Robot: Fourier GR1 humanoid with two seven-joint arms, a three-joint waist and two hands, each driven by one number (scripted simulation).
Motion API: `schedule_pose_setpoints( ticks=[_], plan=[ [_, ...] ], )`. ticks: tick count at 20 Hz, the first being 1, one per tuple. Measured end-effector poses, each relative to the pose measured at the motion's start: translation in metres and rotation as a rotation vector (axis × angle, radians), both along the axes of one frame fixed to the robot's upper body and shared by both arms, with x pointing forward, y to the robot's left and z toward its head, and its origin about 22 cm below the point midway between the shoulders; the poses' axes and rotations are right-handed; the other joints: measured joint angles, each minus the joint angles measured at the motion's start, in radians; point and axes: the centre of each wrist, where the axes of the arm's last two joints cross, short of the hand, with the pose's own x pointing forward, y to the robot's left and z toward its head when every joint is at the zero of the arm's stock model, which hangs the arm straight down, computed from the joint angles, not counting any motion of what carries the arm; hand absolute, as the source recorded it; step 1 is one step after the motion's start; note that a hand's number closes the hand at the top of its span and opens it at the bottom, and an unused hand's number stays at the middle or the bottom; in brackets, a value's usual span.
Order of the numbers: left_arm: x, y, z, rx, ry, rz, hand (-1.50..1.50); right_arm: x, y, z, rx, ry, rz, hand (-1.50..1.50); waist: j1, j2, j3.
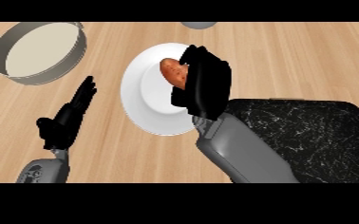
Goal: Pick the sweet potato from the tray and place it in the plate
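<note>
While over the white plate (144, 88), right hand (204, 83) clasping sweet potato (174, 72), left hand (70, 114) open-fingered

One head view looks steeply down, close over the wooden counter (294, 57).

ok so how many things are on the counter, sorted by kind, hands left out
Sweet potato: 1
Plate: 1
Tray: 1
Grey round pan: 1
Grey thing cut off at the top edge: 1
Total: 5
</note>
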Motion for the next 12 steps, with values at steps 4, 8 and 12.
schedule_pose_setpoints(
  ticks=[4, 8, 12],
  plan=[
    [0.0, -0.004, -0.002, -0.004, 0.004, -0.008, 0.0, 0.021, 0.001, -0.01, 0.034, 0.024, -0.048, -1.5, 0.006, 0.0, 0.0],
    [0.003, -0.006, -0.001, -0.003, 0.001, -0.011, 0.0, 0.037, -0.003, -0.02, 0.108, 0.044, -0.081, -1.5, 0.009, 0.001, 0.0],
    [0.003, -0.007, -0.003, -0.007, 0.008, -0.006, 0.0, 0.043, -0.003, -0.02, 0.212, -0.041, -0.087, -1.5, 0.005, -0.002, 0.001]
  ],
)
